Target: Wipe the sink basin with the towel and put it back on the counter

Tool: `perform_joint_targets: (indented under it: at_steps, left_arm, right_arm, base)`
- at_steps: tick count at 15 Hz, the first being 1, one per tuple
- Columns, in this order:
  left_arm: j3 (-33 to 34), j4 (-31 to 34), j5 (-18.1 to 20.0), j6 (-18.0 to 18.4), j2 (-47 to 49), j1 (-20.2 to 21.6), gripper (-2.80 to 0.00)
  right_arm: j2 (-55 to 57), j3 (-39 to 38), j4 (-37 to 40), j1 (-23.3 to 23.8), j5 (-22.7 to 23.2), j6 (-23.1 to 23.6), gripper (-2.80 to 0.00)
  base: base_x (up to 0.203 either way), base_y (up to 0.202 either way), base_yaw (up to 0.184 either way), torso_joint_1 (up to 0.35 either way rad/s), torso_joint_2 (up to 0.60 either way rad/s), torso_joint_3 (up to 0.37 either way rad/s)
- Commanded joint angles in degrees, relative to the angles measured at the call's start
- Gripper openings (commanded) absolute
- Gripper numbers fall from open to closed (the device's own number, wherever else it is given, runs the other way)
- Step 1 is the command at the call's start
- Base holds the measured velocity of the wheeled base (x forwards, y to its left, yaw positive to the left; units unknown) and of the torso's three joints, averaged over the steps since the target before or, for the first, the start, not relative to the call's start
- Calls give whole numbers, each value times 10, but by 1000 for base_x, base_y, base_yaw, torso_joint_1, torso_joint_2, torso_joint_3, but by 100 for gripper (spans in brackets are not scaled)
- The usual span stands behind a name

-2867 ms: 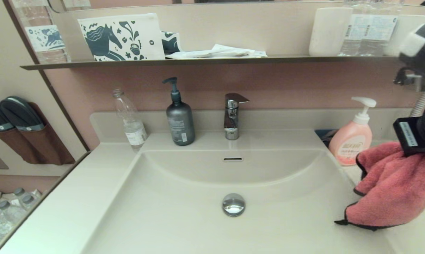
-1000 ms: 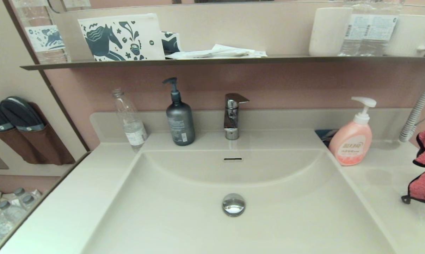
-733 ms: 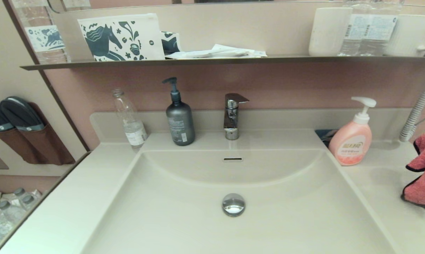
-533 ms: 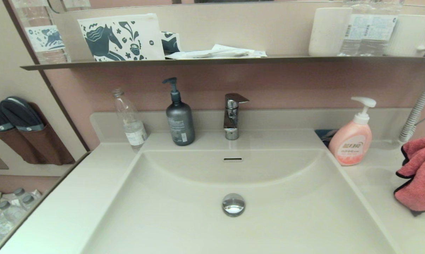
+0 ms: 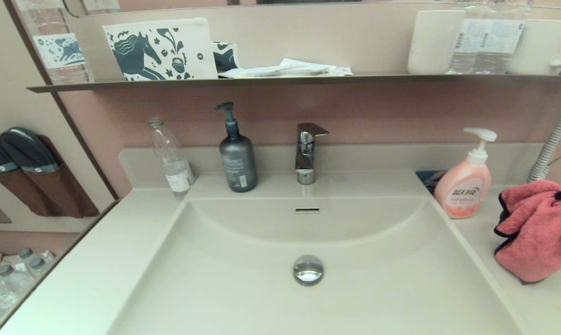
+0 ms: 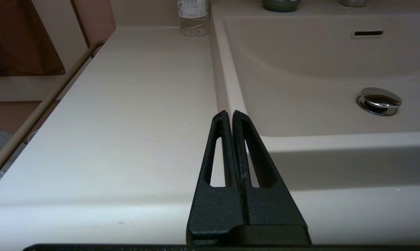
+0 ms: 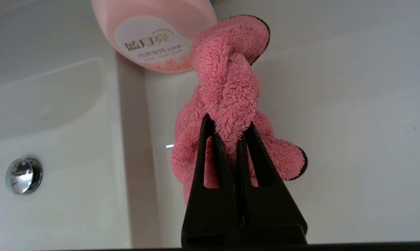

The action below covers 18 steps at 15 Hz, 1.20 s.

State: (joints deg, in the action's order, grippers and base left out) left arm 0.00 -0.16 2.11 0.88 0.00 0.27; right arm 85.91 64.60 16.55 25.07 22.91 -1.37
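Holding towel (image 7: pixel 227 90) in right gripper (image 7: pixel 229 127)

The head view looks forward and down from in front of the sink basin (image 5: pixel 243 260), facing the faucet (image 5: pixel 306 153) and back wall, taking in most of the basin. The left wrist view sits low over the counter (image 6: pixel 126 115) on the basin's left side, close to the surface, facing the back wall. The right wrist view looks steeply down at the counter beside the basin's right edge. All three views share the drain plug (image 5: pixel 308 270) (image 6: pixel 379 100) (image 7: pixel 23 175).
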Motion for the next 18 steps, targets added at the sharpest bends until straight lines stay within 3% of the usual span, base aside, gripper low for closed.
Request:
perform_joint_targets:
  at_steps: [1,3,4,7,10,13,16,17,18]
  left_arm:
    - [0,0,0,0,1,0,-280]
    - [0,0,0,0,1,1,-280]
    - [0,0,0,0,1,0,-280]
    - [0,0,0,0,1,1,-280]
    - [0,0,0,0,1,0,-280]
    - [0,0,0,0,1,0,-280]
    - [0,0,0,0,1,0,-280]
    - [0,0,0,0,1,0,-280]
    - [0,0,0,0,1,0,-280]
  right_arm:
    - [22,-22,-51,-3,-2,0,-280]
    - [36,-24,-65,-3,-3,0,-280]
    - [40,-26,-65,-6,-2,0,0]
    - [60,-25,-89,-11,-6,-2,0]
    - [68,-25,-126,-8,-52,-23,0]
    - [69,-27,-103,-8,-148,17,0]
    - [30,-44,-103,18,-125,20,0]
    - [16,-55,-105,29,-110,28,-225]
    - [3,-66,-103,36,-99,36,-280]
  base:
    - [0,0,0,0,0,0]
    - [0,0,0,0,0,0]
    - [0,0,0,0,0,0]
    - [0,0,0,0,0,0]
    - [0,0,0,0,0,0]
    - [0,0,0,0,0,0]
    - [0,0,0,0,0,0]
    - [0,0,0,0,0,0]
    - [0,0,0,0,0,0]
